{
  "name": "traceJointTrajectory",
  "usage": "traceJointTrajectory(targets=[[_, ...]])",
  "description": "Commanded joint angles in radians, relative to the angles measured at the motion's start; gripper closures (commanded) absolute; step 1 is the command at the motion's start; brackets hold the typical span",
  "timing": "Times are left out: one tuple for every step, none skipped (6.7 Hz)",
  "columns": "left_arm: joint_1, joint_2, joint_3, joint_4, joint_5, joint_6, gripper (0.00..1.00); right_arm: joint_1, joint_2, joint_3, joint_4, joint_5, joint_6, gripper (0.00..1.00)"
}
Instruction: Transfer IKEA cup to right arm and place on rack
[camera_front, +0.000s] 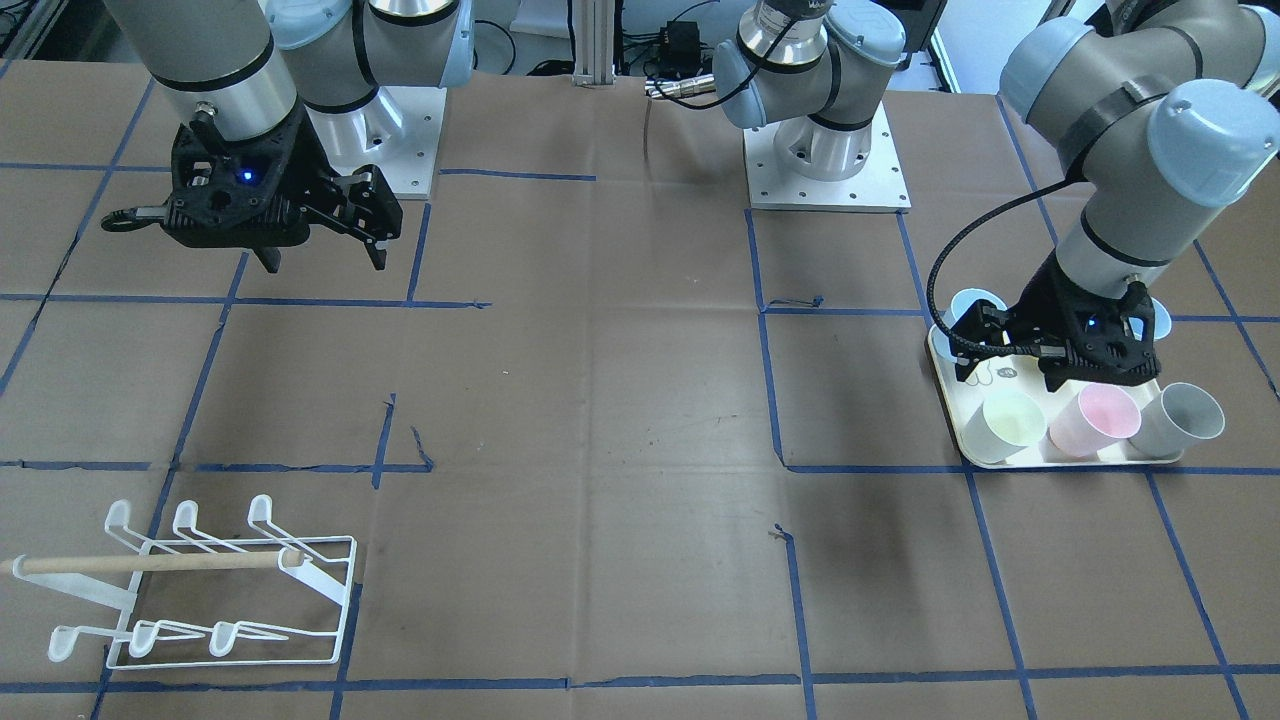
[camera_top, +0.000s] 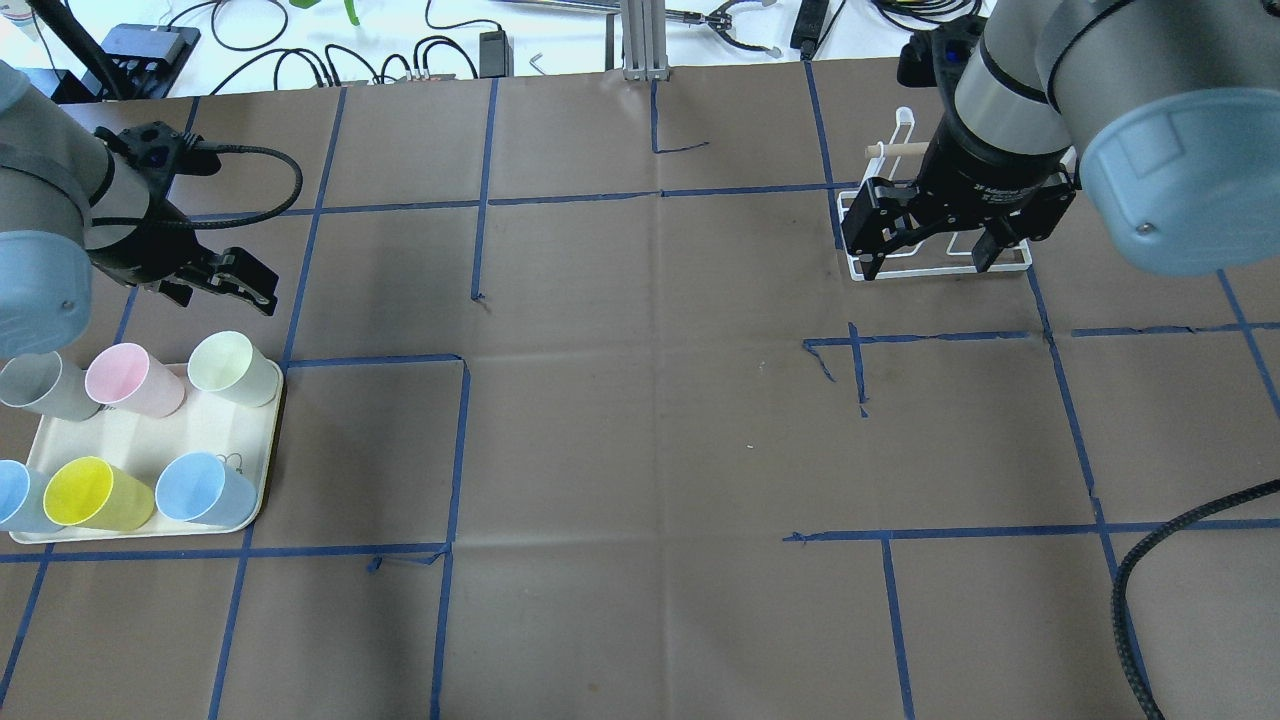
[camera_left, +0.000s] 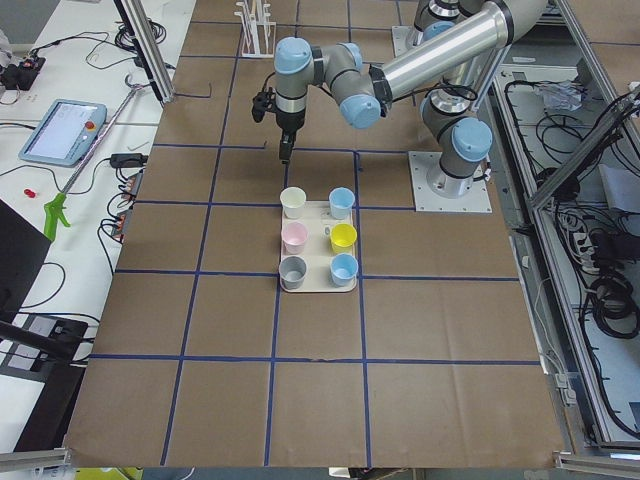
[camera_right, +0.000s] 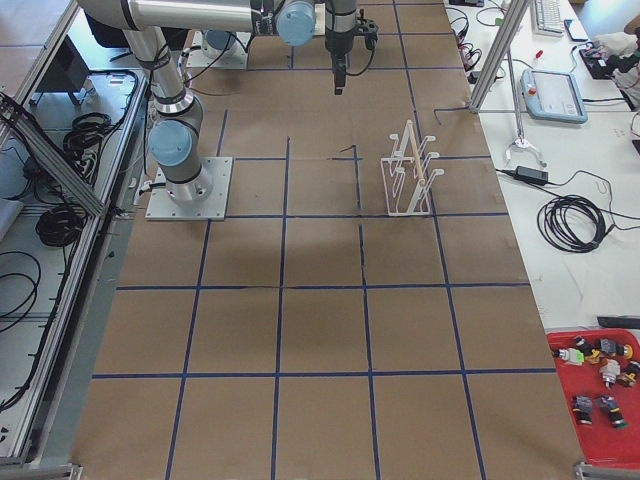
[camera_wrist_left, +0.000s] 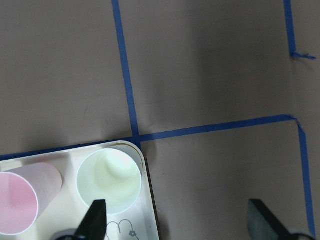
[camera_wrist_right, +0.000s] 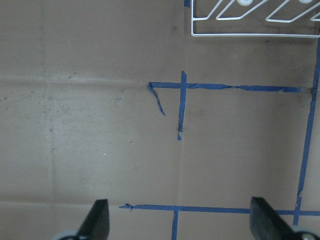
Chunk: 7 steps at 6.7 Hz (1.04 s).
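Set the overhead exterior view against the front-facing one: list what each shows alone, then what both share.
Overhead only: the yellow cup on the tray; from the front the left gripper hides it. Front-facing only: the arms' base plates, and the rack whole with all six prongs; overhead, the right gripper covers most of it. Both: the tray, the pink cup, grey cup and pale green cup, and both grippers open and empty.

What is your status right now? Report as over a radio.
Left gripper open, empty, hovering by tray. Right gripper open, empty, short of rack. Six cups on tray, none picked; rack bare. No obstacle seen between.
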Motion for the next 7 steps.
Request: traceJointTrajectory(targets=[[0.053, -0.082, -0.020, 0.060, -0.001, -0.006, 0.00, 0.001, 0.000, -0.001, -0.001, 0.000, 0.000, 0.00], [0.064, -0.127, -0.036, 0.112, -0.001, -0.009, 0.01, 0.001, 0.000, 0.000, -0.001, 0.000, 0.000, 0.00], [0.064, -0.136, -0.064, 0.151, -0.001, -0.015, 0.01, 0.001, 0.000, 0.000, -0.001, 0.002, -0.001, 0.00], [0.064, -0.139, -0.093, 0.179, -0.001, -0.018, 0.01, -0.001, 0.002, -0.001, -0.008, 0.002, -0.002, 0.00], [0.067, -0.142, -0.133, 0.243, 0.000, -0.019, 0.01, -0.001, 0.006, -0.001, -0.015, 0.003, -0.002, 0.00], [0.067, -0.138, -0.158, 0.268, 0.002, -0.040, 0.01, -0.001, 0.006, 0.000, -0.018, 0.003, 0.000, 0.00], [0.067, -0.136, -0.162, 0.266, 0.005, -0.046, 0.01, -0.001, 0.008, 0.002, -0.018, 0.005, 0.002, 0.00]])
